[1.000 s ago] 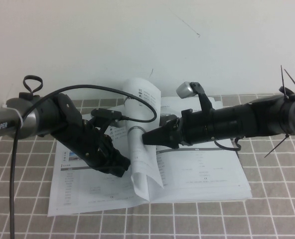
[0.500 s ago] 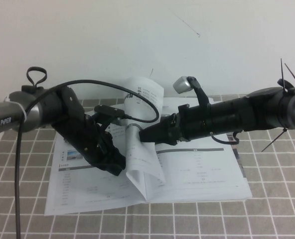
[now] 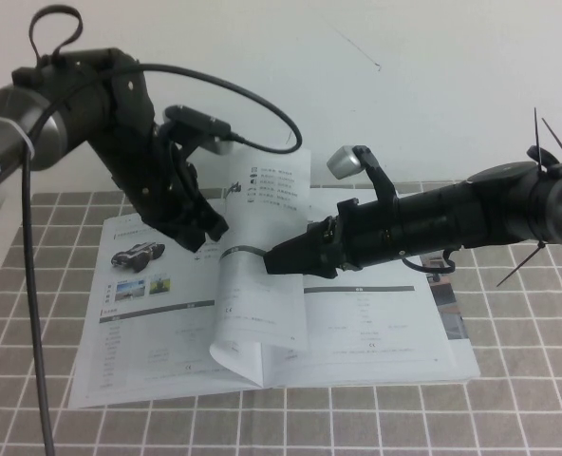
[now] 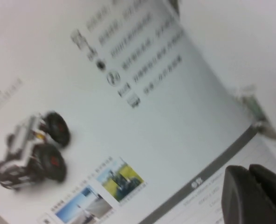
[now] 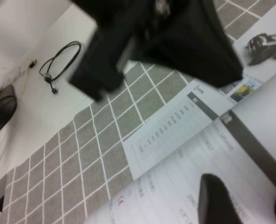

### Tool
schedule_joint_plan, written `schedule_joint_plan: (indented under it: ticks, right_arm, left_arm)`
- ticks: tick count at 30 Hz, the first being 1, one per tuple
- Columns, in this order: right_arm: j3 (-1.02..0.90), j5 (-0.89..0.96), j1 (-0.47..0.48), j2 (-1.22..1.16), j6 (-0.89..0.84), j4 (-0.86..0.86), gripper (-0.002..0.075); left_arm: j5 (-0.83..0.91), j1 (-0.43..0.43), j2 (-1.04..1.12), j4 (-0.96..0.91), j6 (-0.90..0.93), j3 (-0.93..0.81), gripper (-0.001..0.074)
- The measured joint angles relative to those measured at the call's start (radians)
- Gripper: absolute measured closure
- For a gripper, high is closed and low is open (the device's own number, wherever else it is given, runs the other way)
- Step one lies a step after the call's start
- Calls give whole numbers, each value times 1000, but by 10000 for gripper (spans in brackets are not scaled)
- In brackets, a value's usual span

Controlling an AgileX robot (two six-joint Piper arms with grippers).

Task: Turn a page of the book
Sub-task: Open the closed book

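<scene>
— Tablecloth [image 3: 34,380] first, what's on it?

— Grey checked cloth, and I see the book [image 3: 376,332] lying open across it, spine toward the wall.

— And the page?

— The page [image 3: 262,256] stands curled up over the spine, its lower edge folding onto the left half.

— Right gripper?

— Right gripper [image 3: 279,258] reaches in from the right, its tip against the standing sheet; my wrist camera shows its fingers [image 5: 215,200] spread apart.

— Left one?

— Left gripper [image 3: 205,231] hangs above the left half, beside the sheet. Its fingers are together.
</scene>
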State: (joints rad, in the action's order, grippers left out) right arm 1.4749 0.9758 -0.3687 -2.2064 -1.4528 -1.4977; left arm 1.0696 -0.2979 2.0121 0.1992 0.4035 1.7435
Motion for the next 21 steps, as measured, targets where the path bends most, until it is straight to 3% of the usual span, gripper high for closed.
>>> schedule_joint_plan:
  ticks: [11,21]
  right_arm:
    - [21,9,-14,0,0,7,443]
    - [172,-8,-113,0,30,68,443]
  left_arm:
    - [40,0,-3,33,-12,234,738]
    - [9,-4,-3,103,22,269,738]
